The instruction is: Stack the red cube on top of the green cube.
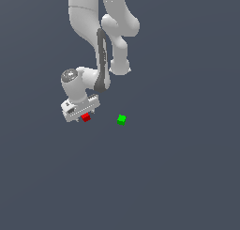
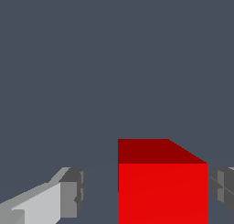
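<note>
The red cube (image 1: 86, 117) rests on the floor right under the white gripper (image 1: 83, 112). In the wrist view the red cube (image 2: 162, 186) sits between the two grey fingertips (image 2: 73, 195) of the gripper (image 2: 148, 193). The jaws are open: a gap shows between one pad and the cube, while the other pad is close against the cube's opposite side. The green cube (image 1: 121, 119) lies alone on the floor, a short way toward the exterior view's right of the red one, and it is out of the wrist view.
The white arm (image 1: 101, 36) comes down from the top of the exterior view. The floor (image 1: 164, 177) is plain dark grey-blue with nothing else on it.
</note>
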Tool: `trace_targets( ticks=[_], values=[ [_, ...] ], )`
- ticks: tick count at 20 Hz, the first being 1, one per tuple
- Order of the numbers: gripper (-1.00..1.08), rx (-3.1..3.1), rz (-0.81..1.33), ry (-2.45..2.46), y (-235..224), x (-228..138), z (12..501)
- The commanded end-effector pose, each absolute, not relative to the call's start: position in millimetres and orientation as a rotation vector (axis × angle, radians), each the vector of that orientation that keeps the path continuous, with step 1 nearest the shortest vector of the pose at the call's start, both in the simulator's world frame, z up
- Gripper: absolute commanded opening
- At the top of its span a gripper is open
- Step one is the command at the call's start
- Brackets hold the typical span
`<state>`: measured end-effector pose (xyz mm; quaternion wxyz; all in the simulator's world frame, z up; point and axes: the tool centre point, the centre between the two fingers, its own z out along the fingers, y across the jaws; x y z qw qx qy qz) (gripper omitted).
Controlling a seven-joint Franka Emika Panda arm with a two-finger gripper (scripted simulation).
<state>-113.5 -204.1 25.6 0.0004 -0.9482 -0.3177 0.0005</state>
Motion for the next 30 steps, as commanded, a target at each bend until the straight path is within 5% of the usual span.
trace_targets(
  ticks=[1,3,4,19,30],
  values=[
    [1.0,-2.979,0.0,-0.998,-204,-113,21],
    [1.0,-2.979,0.0,-0.998,-204,-113,20],
    [-1.0,-2.979,0.0,-0.998,-204,-113,20],
    [-1.0,-2.979,0.0,-0.998,-205,-113,27],
    [-1.0,-2.979,0.0,-0.998,-204,-114,85]
  ],
)
